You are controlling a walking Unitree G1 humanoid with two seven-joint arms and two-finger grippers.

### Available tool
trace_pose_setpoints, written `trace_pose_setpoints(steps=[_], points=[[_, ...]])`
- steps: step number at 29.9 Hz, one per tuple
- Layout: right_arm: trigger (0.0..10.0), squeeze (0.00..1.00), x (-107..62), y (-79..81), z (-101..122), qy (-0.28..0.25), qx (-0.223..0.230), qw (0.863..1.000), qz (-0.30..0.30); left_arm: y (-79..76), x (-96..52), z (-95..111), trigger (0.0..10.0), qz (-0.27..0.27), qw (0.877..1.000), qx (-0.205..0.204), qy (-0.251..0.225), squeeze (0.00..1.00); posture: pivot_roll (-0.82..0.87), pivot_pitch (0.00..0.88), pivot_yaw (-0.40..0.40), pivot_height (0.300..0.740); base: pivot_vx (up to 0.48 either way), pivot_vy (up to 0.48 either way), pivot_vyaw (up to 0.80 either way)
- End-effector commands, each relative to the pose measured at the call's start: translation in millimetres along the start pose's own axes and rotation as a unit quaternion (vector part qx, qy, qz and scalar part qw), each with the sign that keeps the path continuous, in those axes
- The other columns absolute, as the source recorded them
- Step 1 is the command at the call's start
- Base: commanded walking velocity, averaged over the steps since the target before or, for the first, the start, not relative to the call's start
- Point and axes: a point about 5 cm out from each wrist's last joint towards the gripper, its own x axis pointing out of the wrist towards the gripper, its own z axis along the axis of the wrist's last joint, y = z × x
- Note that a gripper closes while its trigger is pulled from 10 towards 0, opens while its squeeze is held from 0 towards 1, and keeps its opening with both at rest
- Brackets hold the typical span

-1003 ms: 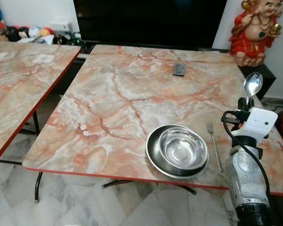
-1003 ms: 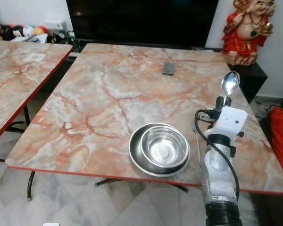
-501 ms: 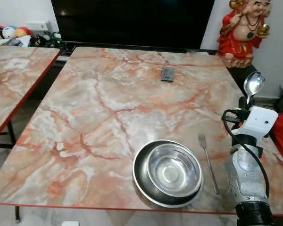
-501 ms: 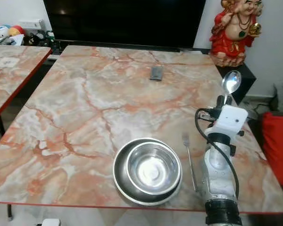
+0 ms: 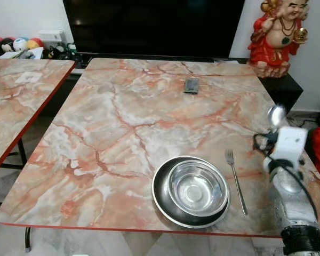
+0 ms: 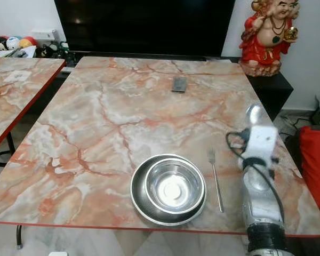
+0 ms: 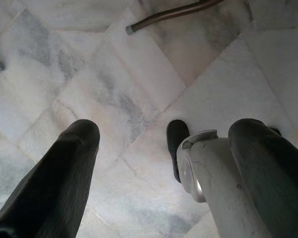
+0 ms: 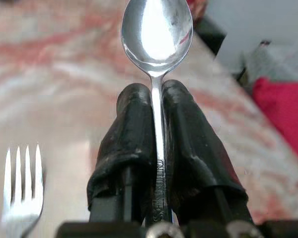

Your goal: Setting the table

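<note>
The right gripper [image 8: 156,129] is clamped shut on a spoon [image 8: 157,29], held by its handle with the bowl raised over the table [image 5: 128,106], just beside the fork [image 5: 236,179] and the bowl [image 5: 197,186] on its plate [image 5: 162,200]. The arm looks blurred, probably mid-motion. The thin handle could twist or slip, landing the spoon askew. The left gripper [image 7: 159,148] hangs open above the floor [image 7: 139,64].

Pink-veined marble table [image 5: 149,112]; silver spoon [image 8: 157,29]; red statue [image 5: 274,32].
</note>
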Motion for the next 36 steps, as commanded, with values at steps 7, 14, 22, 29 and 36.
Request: trace_pose_setpoints(steps=[7, 14, 22, 29, 36], points=[[10.0, 0.0, -5.9, 8.3, -8.8, 0.038, 0.003, 0.999, 0.034, 0.6, -1.9, -7.2, 10.0, -0.007, 1.0, 0.011, 0.019, 0.0, -0.01, 0.111, -0.015, 0.74, 0.0, 0.0, 0.0], [10.0, 0.0, -14.5, 7.5, -19.4, 0.059, -0.013, 0.998, 0.035, -0.9, -1.3, -6.4, 10.0, -0.013, 1.0, 0.018, 0.021, 0.0, -0.02, 0.101, -0.015, 0.74, 0.0, 0.0, 0.0], [10.0, 0.0, -25.3, 8.3, -23.5, 0.06, -0.006, 0.997, 0.038, -3.6, -0.8, -6.6, 10.0, -0.019, 0.999, 0.025, 0.025, 0.0, -0.03, 0.088, -0.019, 0.74, 0.0, 0.0, 0.0], [10.0, 0.0, -30.3, 12.6, -32.3, 0.076, -0.017, 0.995, 0.056, -5.5, -0.9, -7.6, 10.0, -0.021, 0.999, 0.027, 0.027, 0.0, -0.03, 0.085, -0.022, 0.74, 0.0, 0.0, 0.0], [10.0, 0.0, -31.9, 14.3, -42.1, 0.093, -0.026, 0.994, 0.058, -5.5, -1.8, -10.1, 10.0, -0.02, 0.999, 0.028, 0.03, 0.0, -0.02, 0.094, -0.025, 0.74, 0.0, 0.0, 0.0]])
